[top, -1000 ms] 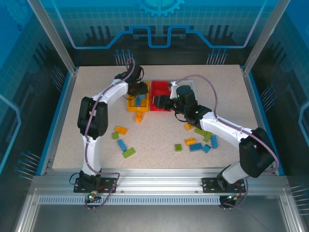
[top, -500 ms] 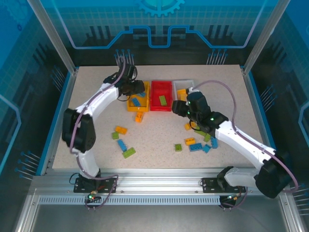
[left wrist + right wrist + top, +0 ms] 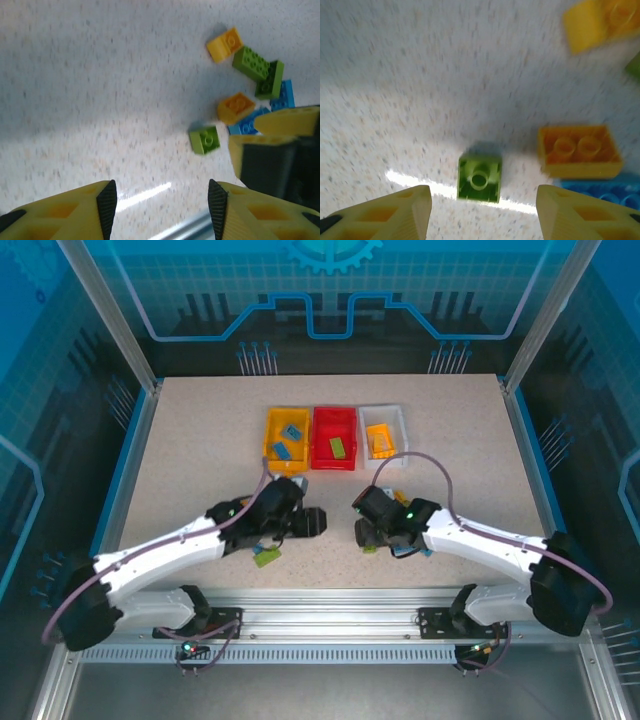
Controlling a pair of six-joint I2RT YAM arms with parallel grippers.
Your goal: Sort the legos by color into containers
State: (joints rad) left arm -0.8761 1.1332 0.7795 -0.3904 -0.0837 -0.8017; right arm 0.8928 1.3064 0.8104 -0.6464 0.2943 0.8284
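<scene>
My right gripper (image 3: 481,207) (image 3: 361,533) hangs open low over the table, and a small lime green lego (image 3: 479,178) lies upside down just ahead of its fingertips, untouched. An orange lego (image 3: 580,151) and a blue one (image 3: 600,192) lie to its right. My left gripper (image 3: 162,200) (image 3: 320,522) is open and holds nothing; the same green lego (image 3: 204,139) lies ahead of it to the right. At the back stand the containers: a yellow bin (image 3: 271,445) with blue legos, a red bin (image 3: 318,440) with a green one, and a white bin (image 3: 400,428) with an orange one.
The two grippers face each other closely near the table's middle front; the right gripper's body (image 3: 280,150) crowds the left wrist view. More legos cluster there: yellow (image 3: 224,45), green (image 3: 251,62), blue (image 3: 283,96). A green lego (image 3: 266,558) lies beside the left arm.
Both arms have drawn back from the bins to the near middle of the table. The left gripper has opened wider. All three bins are uncovered now.
</scene>
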